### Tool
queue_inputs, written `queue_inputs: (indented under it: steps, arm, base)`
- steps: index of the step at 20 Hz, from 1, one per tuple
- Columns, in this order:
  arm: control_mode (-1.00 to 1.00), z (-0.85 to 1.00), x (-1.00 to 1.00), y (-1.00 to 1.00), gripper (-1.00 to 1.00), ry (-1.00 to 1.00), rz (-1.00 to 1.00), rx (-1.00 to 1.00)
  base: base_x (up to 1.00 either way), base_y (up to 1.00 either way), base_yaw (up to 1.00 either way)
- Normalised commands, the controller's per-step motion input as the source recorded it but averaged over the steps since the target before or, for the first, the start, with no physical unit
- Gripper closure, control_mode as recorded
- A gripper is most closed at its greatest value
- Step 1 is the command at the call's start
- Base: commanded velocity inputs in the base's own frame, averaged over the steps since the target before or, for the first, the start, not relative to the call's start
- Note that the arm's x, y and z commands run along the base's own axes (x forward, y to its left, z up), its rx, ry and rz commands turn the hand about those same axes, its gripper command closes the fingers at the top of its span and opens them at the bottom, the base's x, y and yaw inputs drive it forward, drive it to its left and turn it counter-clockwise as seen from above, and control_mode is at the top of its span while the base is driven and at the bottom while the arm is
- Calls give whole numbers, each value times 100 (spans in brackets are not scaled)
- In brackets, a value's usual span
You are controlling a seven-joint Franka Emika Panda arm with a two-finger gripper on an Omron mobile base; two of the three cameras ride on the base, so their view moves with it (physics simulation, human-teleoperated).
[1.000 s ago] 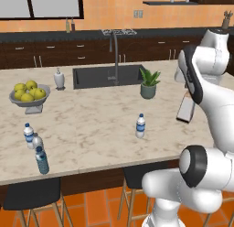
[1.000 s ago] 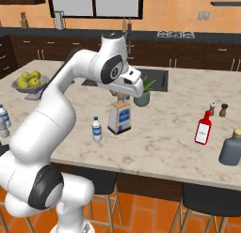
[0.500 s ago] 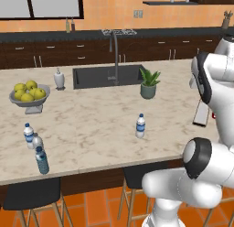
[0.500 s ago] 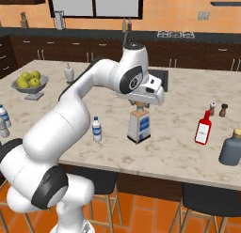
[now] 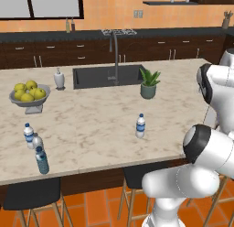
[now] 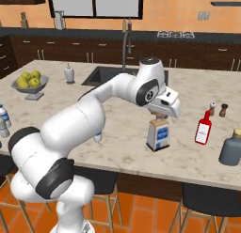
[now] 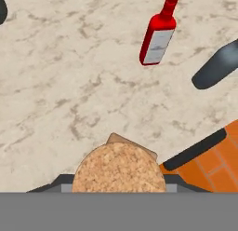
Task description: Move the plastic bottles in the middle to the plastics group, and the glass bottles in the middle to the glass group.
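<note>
Near the front left edge of the counter (image 5: pixel 91 130): slim blue-tinted bottle (image 5: pixel 41 160), upright, closest to the edge. Just behind it a plain greyish bottle (image 5: pixel 36 142) and a blue-capped, blue-labelled one (image 5: pixel 29 133), the three close together (the plastics group, far left of the island). In the right base view the same cluster cut off at the left margin.

Further right, alone mid-counter: clear water bottle (image 5: pixel 140 126) with blue cap and blue label, upright, well apart from the cluster.

Right of that, toward the front edge: cork bottle (image 6: pixel 158 134), square, blue-and-white label, upright, its base at or just above the counter (cannot tell which). Gripper (image 6: pixel 161 116) over its top, jaws clamped on the cork stopper; from the hand camera the round tan cork (image 7: pixel 119 170) sits between the dark fingertips.

Right of the cork bottle, apart from it: red bottle (image 6: pixel 203 128), white label, upright. Beyond it a dark grey squat bottle (image 6: pixel 230 148) at the right margin. Two small shakers (image 6: pixel 218 109) just behind the red bottle.

Farther back: fruit bowl (image 5: pixel 29 94) with yellow-green fruit at left, soap dispenser (image 5: pixel 59 78) beside the sink (image 5: pixel 107 76), potted plant (image 5: pixel 148 83) at the sink's right corner, faucet (image 5: pixel 116 56) behind. Dark cabinets along the far wall.
</note>
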Motion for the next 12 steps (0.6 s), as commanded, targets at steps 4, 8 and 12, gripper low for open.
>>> queue_inputs:
  steps: [4, 8, 12]
  arm:
    - [-100, -8, 35, -59, 100, 0, -39, 0]
    - [-100, -2, 24, -39, 100, 0, -27, 1]
    - [-100, -5, 1, -24, 100, 1, -6, 5]
  base:
    - [0, 0, 0]
    - [0, 0, 0]
    - [0, 0, 0]
